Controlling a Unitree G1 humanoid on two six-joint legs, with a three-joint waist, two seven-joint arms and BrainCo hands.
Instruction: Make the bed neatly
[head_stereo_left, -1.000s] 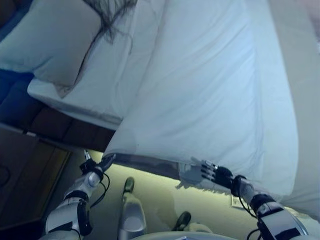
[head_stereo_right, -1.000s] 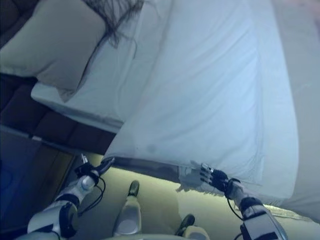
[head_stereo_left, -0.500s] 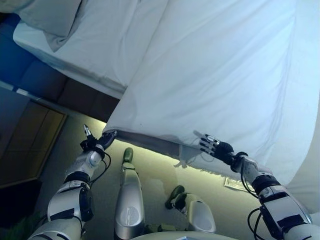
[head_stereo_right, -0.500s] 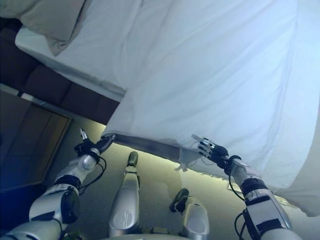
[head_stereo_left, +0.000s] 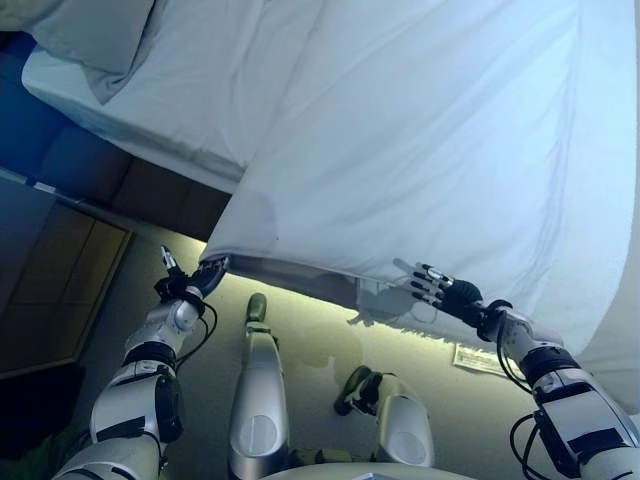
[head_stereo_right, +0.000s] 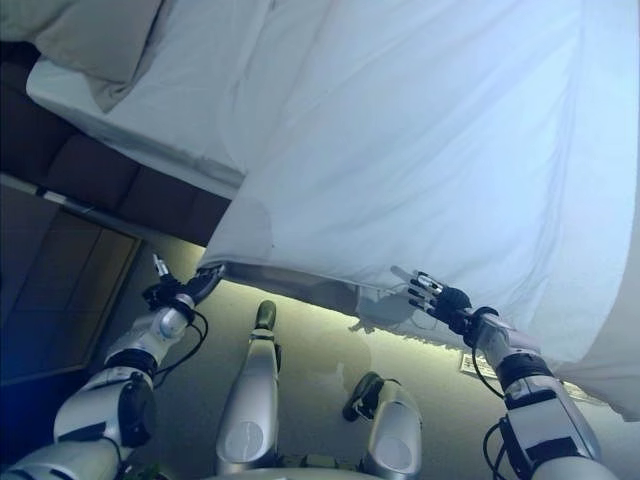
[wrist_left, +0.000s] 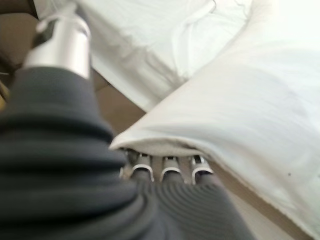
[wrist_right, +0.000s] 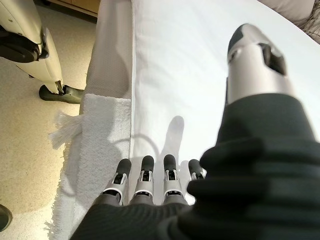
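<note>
A white duvet (head_stereo_left: 430, 150) covers most of the bed and hangs over the near side. Its near corner (wrist_left: 225, 115) rests over my left hand (head_stereo_left: 183, 287), which is tucked under it, thumb standing clear. My right hand (head_stereo_left: 450, 293) is open, fingers straight, held just above the duvet's hanging edge; its shadow falls on the cloth (wrist_right: 170, 135). A white fringed cloth (wrist_right: 95, 145) pokes out below the duvet beside that hand. The bare sheet (head_stereo_left: 200, 90) and a pillow (head_stereo_left: 90, 30) show at the head end.
A dark padded headboard (head_stereo_left: 60, 160) and a wooden nightstand (head_stereo_left: 50, 290) stand to the left. Beige carpet (head_stereo_left: 310, 340) runs along the bed's near side. A slip of paper (head_stereo_left: 478, 358) lies on it under the right arm.
The camera swung over the last second, so the pillow now sits in the corner. My right hand has moved a little right, still partly over the fringed cloth. The left hand stays at the corner.
</note>
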